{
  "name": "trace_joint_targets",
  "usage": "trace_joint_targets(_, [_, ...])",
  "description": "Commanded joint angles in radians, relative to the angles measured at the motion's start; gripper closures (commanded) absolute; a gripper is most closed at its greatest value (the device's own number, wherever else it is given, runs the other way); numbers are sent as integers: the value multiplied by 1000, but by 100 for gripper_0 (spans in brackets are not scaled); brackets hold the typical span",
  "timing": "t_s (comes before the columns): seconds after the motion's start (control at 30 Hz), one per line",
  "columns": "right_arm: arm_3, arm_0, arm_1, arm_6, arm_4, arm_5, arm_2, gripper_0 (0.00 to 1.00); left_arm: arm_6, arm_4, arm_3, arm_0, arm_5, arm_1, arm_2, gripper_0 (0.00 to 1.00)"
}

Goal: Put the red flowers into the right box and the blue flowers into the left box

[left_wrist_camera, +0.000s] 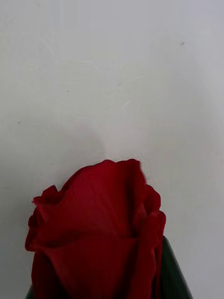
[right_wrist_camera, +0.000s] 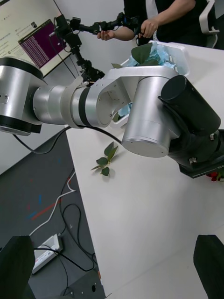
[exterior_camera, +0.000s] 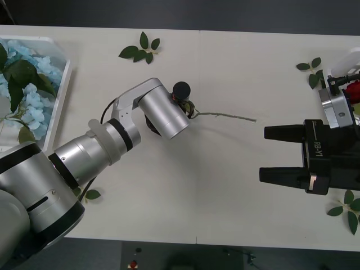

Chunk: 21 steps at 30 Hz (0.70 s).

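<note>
One red rose (left_wrist_camera: 95,229) sits pinched in my left gripper's fingers mid-bench, stem (exterior_camera: 228,116) trailing toward 3 o'clock. My right gripper (exterior_camera: 277,153) waits at 3 o'clock, fingers spread. Next, I judge, carry it toward the right box (exterior_camera: 350,61).

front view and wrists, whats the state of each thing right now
red rose: between the left gripper's jaws, stem sticking out over the table
left gripper: shut on the rose, mid-table
right gripper: open, holding nothing, at the table's right side
left box: holds blue flowers
right box: a red bloom inside
</note>
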Motion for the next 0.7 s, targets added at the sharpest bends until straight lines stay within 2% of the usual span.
trace_joint_targets(0.03, [-8, 0, 4, 12, -6, -2, -6, 0, -43, -12, -4, -25, -8, -7, 6, 100])
trace_joint_targets(0.23, [-8, 0, 2, 14, -6, -2, -6, 0, -60, 13, -51, -25, 0, 6, 8, 100])
trace_joint_targets(0.33, [-8, 0, 2, 12, -6, -2, -6, 0, -71, 7, -102, -25, 52, 20, 12, 100])
trace_joint_targets(0.53, [-8, 0, 2, 15, -18, -4, -6, 0, -285, 82, -301, -24, 301, 124, 75, 100])
trace_joint_targets(0.7, [-8, 0, 2, 12, -26, -5, -6, 0, -463, 182, -369, -24, 385, 216, 143, 100])
